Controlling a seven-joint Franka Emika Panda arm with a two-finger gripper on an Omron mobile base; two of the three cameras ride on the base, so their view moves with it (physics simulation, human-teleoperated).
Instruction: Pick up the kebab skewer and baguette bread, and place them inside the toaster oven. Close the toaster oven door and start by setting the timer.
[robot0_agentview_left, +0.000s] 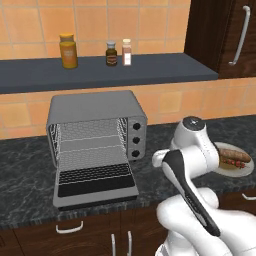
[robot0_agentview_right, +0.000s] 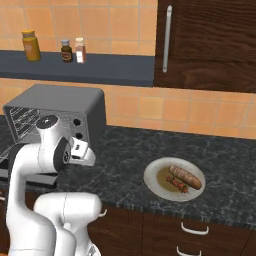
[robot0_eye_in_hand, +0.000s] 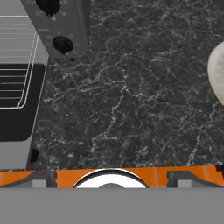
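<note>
End effector: it is wide open; its fingertips are visible and nothing shows in its hold.
Toaster oven (robot0_agentview_left: 97, 127): boxy grey metal with wire racks, to the end effector's left; its door (robot0_agentview_left: 95, 184) lies folded down flat, dark glass up.
Baguette (robot0_agentview_right: 186, 176): plump brown loaf on a round pale plate (robot0_agentview_right: 152, 178) off to the right.
Kebab skewer (robot0_agentview_right: 178, 185): thin, red chunks, just beside the loaf.
Worktop (robot0_eye_in_hand: 140, 87): dark, white-veined stone below the end effector.
Room: orange tiled wall, grey shelf (robot0_agentview_left: 150, 67) with three jars.

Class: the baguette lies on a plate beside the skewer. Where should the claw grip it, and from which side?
Grip the baguette across its plump middle, coming from above: it lies flat on the plate, long and narrow. The skewer lies close along its near side, so the fingers probably have little room there.
</note>
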